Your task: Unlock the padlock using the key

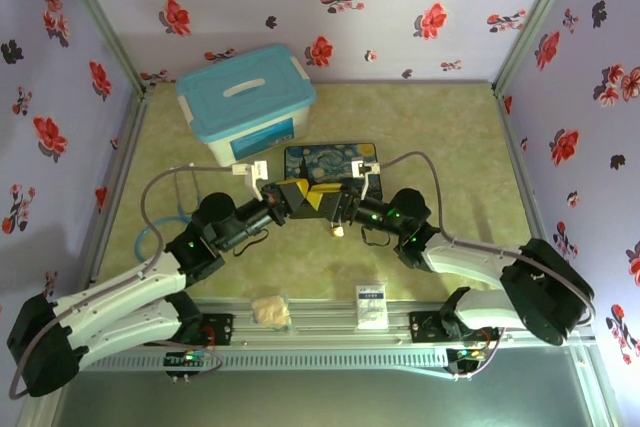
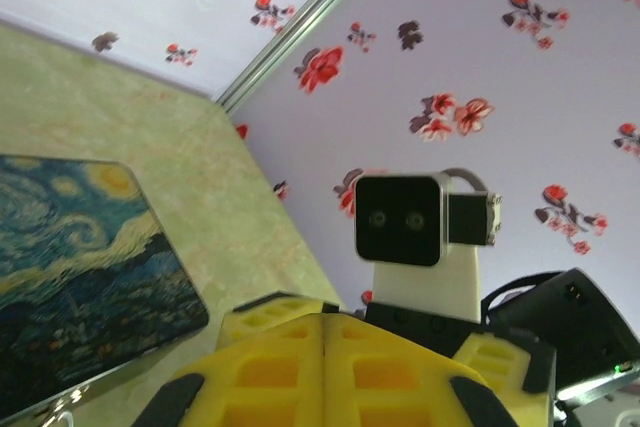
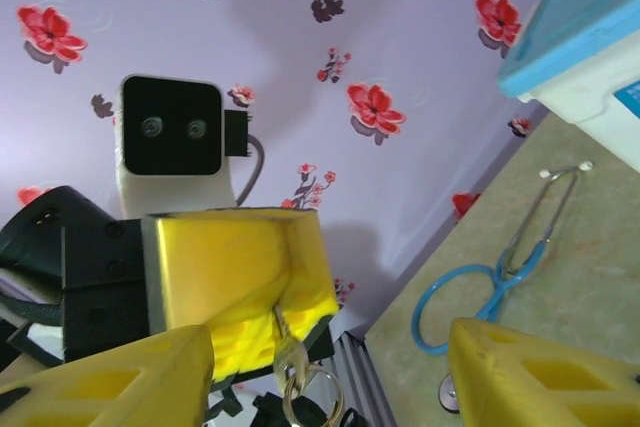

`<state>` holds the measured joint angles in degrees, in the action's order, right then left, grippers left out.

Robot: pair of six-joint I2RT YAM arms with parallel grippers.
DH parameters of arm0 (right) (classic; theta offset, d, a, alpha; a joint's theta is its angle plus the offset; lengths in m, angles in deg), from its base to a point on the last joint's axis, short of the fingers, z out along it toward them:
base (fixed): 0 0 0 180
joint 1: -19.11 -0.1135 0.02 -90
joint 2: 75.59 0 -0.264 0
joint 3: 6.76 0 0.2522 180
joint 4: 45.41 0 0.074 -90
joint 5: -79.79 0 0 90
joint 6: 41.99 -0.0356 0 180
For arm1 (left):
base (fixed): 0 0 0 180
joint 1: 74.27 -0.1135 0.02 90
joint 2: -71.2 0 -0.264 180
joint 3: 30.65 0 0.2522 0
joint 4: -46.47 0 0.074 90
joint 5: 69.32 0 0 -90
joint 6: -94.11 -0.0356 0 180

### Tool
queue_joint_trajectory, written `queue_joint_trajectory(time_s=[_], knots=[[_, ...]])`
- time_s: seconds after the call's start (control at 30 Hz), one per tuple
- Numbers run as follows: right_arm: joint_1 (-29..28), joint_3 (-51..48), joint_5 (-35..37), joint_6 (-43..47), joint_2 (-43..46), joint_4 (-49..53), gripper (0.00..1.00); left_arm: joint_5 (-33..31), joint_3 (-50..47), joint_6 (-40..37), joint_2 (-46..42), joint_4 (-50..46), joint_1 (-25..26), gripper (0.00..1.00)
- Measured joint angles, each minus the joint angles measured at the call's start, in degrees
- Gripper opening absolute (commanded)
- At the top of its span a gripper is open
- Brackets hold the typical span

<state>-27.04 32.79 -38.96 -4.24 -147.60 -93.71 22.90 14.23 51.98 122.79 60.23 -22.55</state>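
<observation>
Two arms meet over the greenish worktop [image 1: 440, 147], just in front of the Starry Night box [image 1: 330, 159]. The left tool [image 3: 277, 319] is clenched and it grasps the small silvery key [image 3: 287, 349], which sticks out below its seam, with a metal ring [image 3: 305, 389] hanging under it. The right tool [image 3: 325, 372] is released, its yellow fingers [image 3: 110, 382] standing wide apart on both sides of the key. A tiny pale-gold spot just under the tools in the top view may be the padlock [image 1: 337, 232]; it is too small to be sure.
</observation>
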Motion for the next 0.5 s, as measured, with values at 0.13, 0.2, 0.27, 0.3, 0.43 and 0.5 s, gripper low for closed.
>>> queue_joint_trajectory(time_s=[0.13, 0.2, 0.27, 0.3, 0.43, 0.5], knots=[[-0.7, -0.6, 0.0, 1.0, 0.9, -0.8, 0.51, 0.0, -0.2, 1.1, 0.1, 3.5, -0.4, 0.0], [-0.8, -1.0, 0.0, 1.1, 0.9, -1.4, 0.5, 0.0, -0.2, 1.5, 0.2, 4.8, -0.4, 0.0], [-0.8, -1.5, 0.2, 1.1, 0.8, -2.5, 0.49, 0.0, -0.2, 1.7, 0.4, 5.7, -0.4, 0.0], [-0.8, -1.6, 0.3, 1.1, 0.7, -3.1, 0.48, 0.0, -0.2, 1.9, 0.5, 6.1, -0.4, 0.0], [-0.8, -1.6, 0.4, 1.1, -0.2, -5.3, 0.49, 0.0, -0.4, 2.7, 0.7, 6.4, -0.4, 0.0], [-0.8, -1.6, 0.4, 1.0, -0.6, -6.1, 0.49, 0.0, -0.5, 2.8, 0.9, 6.7, -0.5, 0.0]])
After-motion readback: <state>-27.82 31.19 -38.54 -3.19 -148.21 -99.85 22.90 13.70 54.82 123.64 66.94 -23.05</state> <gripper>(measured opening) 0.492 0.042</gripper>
